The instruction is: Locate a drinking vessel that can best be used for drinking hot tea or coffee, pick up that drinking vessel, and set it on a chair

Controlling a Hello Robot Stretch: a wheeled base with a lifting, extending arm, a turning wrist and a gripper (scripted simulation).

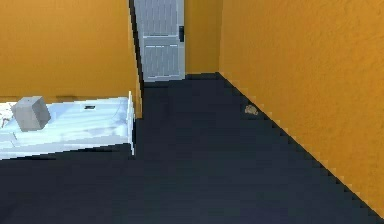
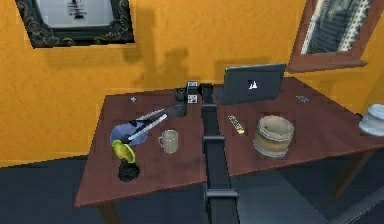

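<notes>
Extending over the wooden table (image 2: 310, 125), my arm (image 2: 213, 150) apparently seeks the tan mug (image 2: 169, 141) standing just beside it, while the gripper (image 2: 184, 97) lies farther out; whether its fingers hold anything I cannot tell.

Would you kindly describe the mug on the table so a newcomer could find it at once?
In the arm side view, start at the reddish-brown table against the orange wall, where the dark arm crosses the middle. Just left of the arm stands a small beige mug. Unlike the blue object beside it, it is pale, with a handle.
</notes>
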